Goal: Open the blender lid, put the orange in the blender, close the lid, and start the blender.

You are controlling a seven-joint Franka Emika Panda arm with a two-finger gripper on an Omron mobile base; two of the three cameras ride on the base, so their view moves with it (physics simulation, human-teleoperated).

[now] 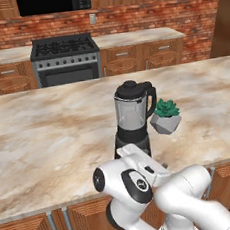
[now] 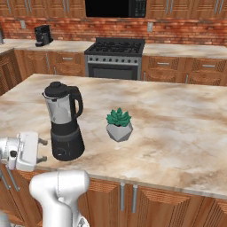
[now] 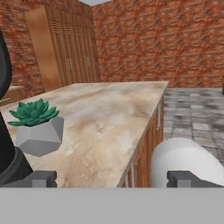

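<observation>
The blender (image 1: 132, 116) stands near the counter's front edge, with a black base, a clear grey jar and a side handle. The black domed blender lid (image 1: 130, 89) sits on the jar's top (image 2: 58, 90). My gripper (image 2: 43, 150) hangs at the counter's front edge, just left of the blender base (image 2: 66, 140) in the right base view. It points sideways along the counter, open, with nothing between its fingers. In the hand view the gripper (image 3: 113, 179) has its fingertips (image 3: 40, 178) spread wide, and the black base (image 3: 8, 166) fills the left edge. The orange is out of view.
A green succulent in a grey faceted pot (image 1: 165, 117) stands just right of the blender (image 3: 38, 127). The marble island counter (image 1: 49, 139) stretches wide on both sides. A stove (image 1: 65, 59) and wooden cabinets line the brick back wall. A coffee machine (image 2: 42, 35) sits on the far counter.
</observation>
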